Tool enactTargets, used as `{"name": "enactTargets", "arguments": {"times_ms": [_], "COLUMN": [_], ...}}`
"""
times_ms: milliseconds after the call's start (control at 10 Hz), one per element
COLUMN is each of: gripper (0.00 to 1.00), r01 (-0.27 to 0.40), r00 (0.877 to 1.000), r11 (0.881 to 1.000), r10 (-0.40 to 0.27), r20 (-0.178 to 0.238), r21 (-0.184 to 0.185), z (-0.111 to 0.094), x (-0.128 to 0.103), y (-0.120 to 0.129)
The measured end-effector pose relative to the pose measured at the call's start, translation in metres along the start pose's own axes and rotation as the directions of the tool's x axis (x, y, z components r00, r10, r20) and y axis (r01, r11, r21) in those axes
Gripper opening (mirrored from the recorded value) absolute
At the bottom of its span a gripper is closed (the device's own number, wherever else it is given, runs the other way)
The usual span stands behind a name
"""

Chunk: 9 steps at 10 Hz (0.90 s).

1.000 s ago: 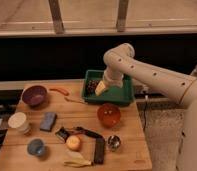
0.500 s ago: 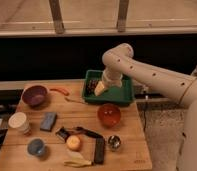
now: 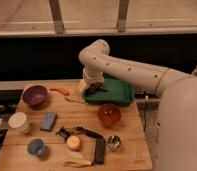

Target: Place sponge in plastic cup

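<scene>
The sponge (image 3: pixel 48 121), a flat grey-blue block, lies on the left part of the wooden table. The light-blue plastic cup (image 3: pixel 36 147) stands upright near the front left corner, a short way in front of the sponge. My gripper (image 3: pixel 90 88) hangs at the back of the table, over the left edge of the green tray (image 3: pixel 117 92). It is well behind and to the right of the sponge and the cup, and apart from both.
A purple bowl (image 3: pixel 35 95) and a white cup (image 3: pixel 18 121) stand at the left. An orange bowl (image 3: pixel 109 114) sits mid-right. A metal cup (image 3: pixel 113 143), a black bar (image 3: pixel 99 150), an orange fruit (image 3: pixel 73 143) and a banana (image 3: pixel 77 162) lie at the front.
My gripper has moved clearly to the left across the green tray, to its left edge. The sponge, the cup and the other things have not moved.
</scene>
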Motion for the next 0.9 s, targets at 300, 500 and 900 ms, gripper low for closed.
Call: {"name": "enactTargets", "arguments": {"times_ms": [300, 500, 900], "gripper": [0.8, 0.8, 0.8], "r01": [0.077, 0.091, 0.096], "r00": [0.997, 0.996, 0.995], "r11": [0.997, 0.995, 0.994], "r10": [-0.077, -0.092, -0.098], "r20": [-0.009, -0.009, -0.021], "r21": [-0.028, -0.031, -0.052], "z": [0.018, 0.02, 0.021], "x": [-0.029, -0.03, -0.028], "y": [0.062, 0.072, 0.072]}}
